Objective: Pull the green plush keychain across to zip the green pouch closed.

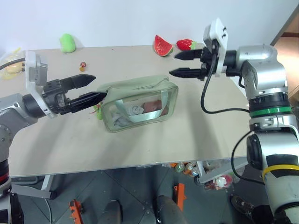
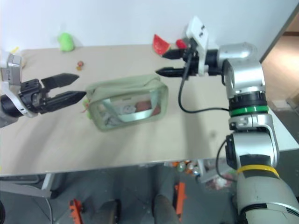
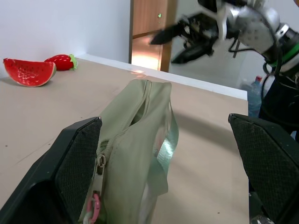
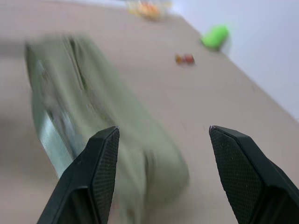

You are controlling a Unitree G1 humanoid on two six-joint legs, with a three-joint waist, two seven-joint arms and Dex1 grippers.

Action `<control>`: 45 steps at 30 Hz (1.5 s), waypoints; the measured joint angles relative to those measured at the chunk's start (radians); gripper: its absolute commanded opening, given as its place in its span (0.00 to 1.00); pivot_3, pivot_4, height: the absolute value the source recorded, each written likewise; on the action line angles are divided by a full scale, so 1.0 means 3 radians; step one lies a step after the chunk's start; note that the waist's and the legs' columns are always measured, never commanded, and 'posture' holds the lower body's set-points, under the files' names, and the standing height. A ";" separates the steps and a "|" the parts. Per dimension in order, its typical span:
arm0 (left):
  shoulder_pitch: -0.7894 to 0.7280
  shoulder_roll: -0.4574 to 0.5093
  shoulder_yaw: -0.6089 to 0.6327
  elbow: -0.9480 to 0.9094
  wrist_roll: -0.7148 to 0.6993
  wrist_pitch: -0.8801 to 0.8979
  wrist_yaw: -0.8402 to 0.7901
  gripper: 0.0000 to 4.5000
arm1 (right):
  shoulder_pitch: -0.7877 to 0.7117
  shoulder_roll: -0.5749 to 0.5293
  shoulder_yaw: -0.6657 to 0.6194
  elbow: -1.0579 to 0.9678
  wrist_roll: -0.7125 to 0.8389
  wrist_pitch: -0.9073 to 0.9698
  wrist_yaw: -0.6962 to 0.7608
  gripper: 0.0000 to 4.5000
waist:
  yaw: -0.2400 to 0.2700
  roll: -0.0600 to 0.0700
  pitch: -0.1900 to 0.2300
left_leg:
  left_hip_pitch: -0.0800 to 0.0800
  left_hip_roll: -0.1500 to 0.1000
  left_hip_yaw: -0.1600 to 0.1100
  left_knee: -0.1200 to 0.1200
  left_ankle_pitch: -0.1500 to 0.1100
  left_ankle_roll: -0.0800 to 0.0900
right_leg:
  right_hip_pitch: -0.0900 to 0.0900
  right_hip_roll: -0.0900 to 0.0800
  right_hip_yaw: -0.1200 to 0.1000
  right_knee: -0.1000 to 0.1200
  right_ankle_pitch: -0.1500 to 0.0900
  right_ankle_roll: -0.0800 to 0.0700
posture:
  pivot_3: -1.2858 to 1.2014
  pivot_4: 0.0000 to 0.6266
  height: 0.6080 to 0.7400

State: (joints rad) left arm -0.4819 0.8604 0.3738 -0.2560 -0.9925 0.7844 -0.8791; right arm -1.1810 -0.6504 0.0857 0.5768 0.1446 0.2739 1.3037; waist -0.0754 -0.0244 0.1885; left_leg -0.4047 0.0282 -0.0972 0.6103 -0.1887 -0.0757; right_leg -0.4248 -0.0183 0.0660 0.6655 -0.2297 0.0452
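**Both grippers open at the pouch ends**

I see my left gripper (image 1: 88, 88) level, fingers spread empty around the green pouch (image 1: 140, 103) end on the table (image 1: 140, 144). Right gripper (image 1: 183, 64) hangs above the far end, parted, holding nothing. The green plush keychain (image 1: 98, 110) sits at the left end.

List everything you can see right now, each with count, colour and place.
pouch: one, sage green with clear window, table centre.
keychain: one, bright green, at the pouch's left end.
watermelon slice: one, red, far edge.
strawberry: one, red, beside the slice.
plush toy: one, light green, far left.
small red item: one, near the toy.
table: one, beige.
left tool: black, open, at the pouch's left end.
right tool: black, open, above the pouch's right end.
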 measured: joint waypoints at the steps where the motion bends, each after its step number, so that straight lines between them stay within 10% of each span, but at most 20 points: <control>1: 0.0002 0.0004 0.0026 0.0000 -0.0001 0.0004 0.0000 1.00 | 0.0069 -0.0026 0.0012 0.0000 -0.0037 -0.0025 -0.0007 0.70 | -0.0002 0.0000 0.0000 | 0.0000 0.0000 0.0003 0.0000 0.0000 0.0000 | -0.0001 0.0000 0.0003 0.0000 0.0000 0.0000 | 0.52 0.24 1.00; 11: 0.0027 0.0046 0.0129 0.0013 -0.0030 0.0064 0.0061 1.00 | 0.0299 0.0088 0.0153 0.0072 -0.0238 -0.0144 -0.0140 0.70 | -0.0013 0.0000 0.0001 | 0.0003 0.0000 0.0011 0.0001 0.0000 0.0000 | -0.0002 0.0000 0.0011 0.0001 0.0002 0.0003 | 0.52 0.24 1.00; 21: 0.0207 0.0046 0.0198 0.0014 -0.0030 0.0068 0.0145 1.00 | 0.0365 0.0183 0.0214 0.0025 -0.0212 -0.0101 -0.0083 0.02 | -0.0012 0.0000 0.0002 | 0.0003 0.0000 0.0011 0.0001 0.0000 0.0001 | -0.0001 0.0000 0.0011 0.0000 0.0001 0.0003 | 0.52 0.24 1.00; 45: 0.0663 -0.0026 -0.0098 0.0900 0.1051 -0.0289 0.0158 1.00 | 0.0602 0.0161 0.0193 -0.0377 -0.0159 0.0123 -0.0284 0.02 | -0.0016 -0.0002 0.0000 | 0.0012 0.0007 0.0018 0.0000 -0.0001 0.0001 | -0.0001 0.0008 0.0018 0.0002 0.0005 0.0000 | 0.52 0.24 1.00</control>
State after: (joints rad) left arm -0.2830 0.8527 0.3444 0.0141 -0.6771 0.6977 -0.8317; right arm -1.0004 -0.6021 0.1435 0.4636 0.0968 0.3108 1.2186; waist -0.0803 -0.0251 0.1886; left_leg -0.4012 0.0303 -0.0918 0.6104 -0.1890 -0.0753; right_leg -0.4250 -0.0160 0.0714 0.6661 -0.2283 0.0451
